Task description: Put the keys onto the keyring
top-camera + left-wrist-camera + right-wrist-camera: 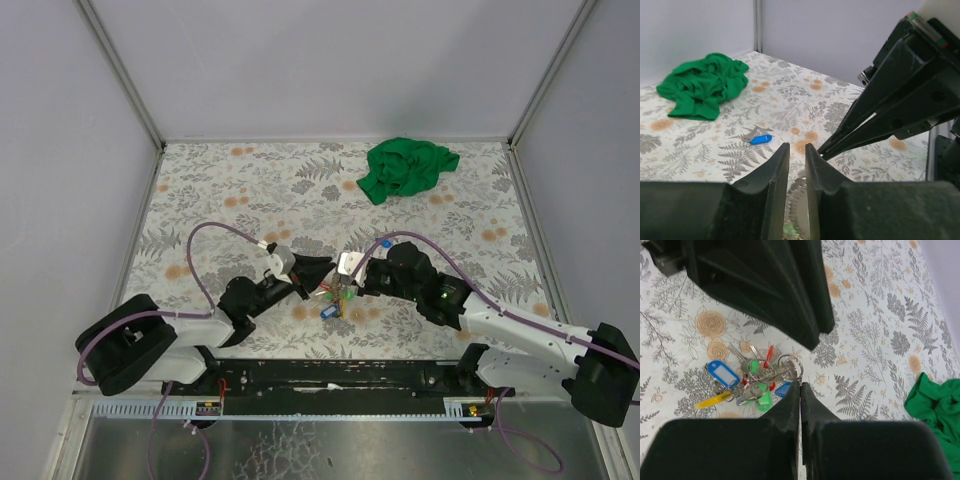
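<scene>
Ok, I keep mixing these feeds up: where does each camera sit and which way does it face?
Top external: above and behind the arms, looking down at the table; both arms show, bases nearest.
Left wrist: low, facing across to the green cloth; left fingers below.
Right wrist: looking down at the keys; right fingers below.
Shared: all three show the green cloth.

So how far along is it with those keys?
Mostly done, it seems: most keys lie bunched together with rings through them. In hand: the right tool, shut, has its tips at the keyring, and the left tool, slightly open, is opposite. Left: one blue key lies apart, not yet threaded.
</scene>
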Robot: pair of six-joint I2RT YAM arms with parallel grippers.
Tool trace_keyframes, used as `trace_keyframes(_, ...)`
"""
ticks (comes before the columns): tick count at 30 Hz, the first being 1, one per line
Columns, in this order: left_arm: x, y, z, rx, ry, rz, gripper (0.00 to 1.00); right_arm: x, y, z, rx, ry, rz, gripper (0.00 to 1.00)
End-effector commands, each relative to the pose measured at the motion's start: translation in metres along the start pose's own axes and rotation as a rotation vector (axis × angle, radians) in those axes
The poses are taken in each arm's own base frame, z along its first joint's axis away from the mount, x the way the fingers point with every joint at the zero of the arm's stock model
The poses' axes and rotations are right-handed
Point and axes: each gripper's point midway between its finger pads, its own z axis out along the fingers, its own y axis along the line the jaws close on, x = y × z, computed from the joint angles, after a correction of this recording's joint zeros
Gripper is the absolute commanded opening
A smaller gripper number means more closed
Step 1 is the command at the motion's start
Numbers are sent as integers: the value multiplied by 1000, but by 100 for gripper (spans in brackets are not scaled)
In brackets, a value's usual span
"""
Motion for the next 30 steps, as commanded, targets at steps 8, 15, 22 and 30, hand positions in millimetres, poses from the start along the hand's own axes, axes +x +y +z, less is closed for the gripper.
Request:
trace_keyframes(8, -14, 6, -1, 49, 61, 161, 29, -31, -26, -13, 39, 4, -120, 0)
trace_keyframes(15, 0, -8, 2, 208, 163, 166, 36, -32, -20, -12, -11, 14, -136, 0)
trace_keyframes(22, 11, -15, 8, 305, 226, 122, 36, -29, -17, -9, -33, 24, -139, 0)
trace_keyframes(30, 23, -15, 11, 341, 287, 86, 32, -30, -14, -8, -50, 18, -140, 0)
